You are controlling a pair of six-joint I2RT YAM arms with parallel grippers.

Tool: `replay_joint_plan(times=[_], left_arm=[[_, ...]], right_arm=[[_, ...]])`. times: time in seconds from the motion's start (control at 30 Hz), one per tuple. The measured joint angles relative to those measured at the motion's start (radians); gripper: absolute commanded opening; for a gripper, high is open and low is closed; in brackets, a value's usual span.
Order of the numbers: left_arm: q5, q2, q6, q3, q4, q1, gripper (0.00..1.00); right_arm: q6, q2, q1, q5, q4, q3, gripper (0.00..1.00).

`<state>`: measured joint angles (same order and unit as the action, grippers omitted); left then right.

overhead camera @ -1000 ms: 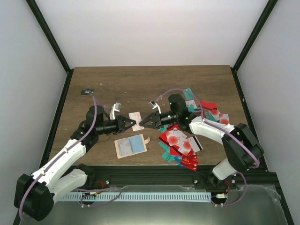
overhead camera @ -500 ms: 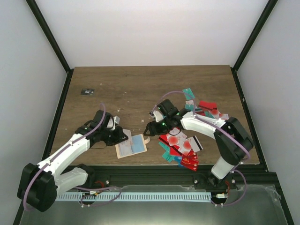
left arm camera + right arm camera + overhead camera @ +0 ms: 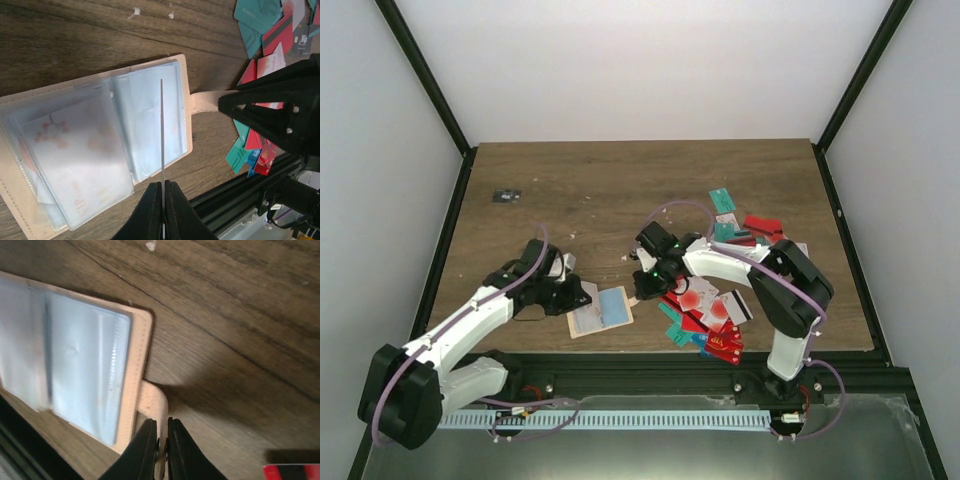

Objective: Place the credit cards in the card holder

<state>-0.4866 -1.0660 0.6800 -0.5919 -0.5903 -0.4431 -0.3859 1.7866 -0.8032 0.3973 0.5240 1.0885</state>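
Observation:
The card holder (image 3: 608,308) lies open on the table near the front, its clear pockets (image 3: 90,150) facing up. My left gripper (image 3: 582,294) (image 3: 163,200) is shut on a thin card (image 3: 161,130), seen edge-on, standing upright over the right-hand pocket. My right gripper (image 3: 639,289) (image 3: 161,440) is shut on the holder's beige snap tab (image 3: 152,400) (image 3: 205,99) at its right side. Several loose credit cards (image 3: 710,312), red, teal, blue and white, lie heaped to the right of the holder.
More cards (image 3: 748,228) are scattered at the right, further back. A tiny dark flat object (image 3: 506,195) lies at the far left. The black front rail (image 3: 650,370) runs just below the holder and the card heap.
Both grippers held a white card in mid-air between them. The left one carried it down over the holder. The right one let go, dropped to the snap tab and shut on it.

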Motion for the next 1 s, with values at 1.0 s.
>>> replay_joint_plan(times=[1.0], left_arm=[[-0.053, -0.146, -0.004, 0.123, 0.283, 0.000, 0.04]], right_arm=[[-0.057, 0.012, 0.000, -0.135, 0.040, -0.007, 0.03]])
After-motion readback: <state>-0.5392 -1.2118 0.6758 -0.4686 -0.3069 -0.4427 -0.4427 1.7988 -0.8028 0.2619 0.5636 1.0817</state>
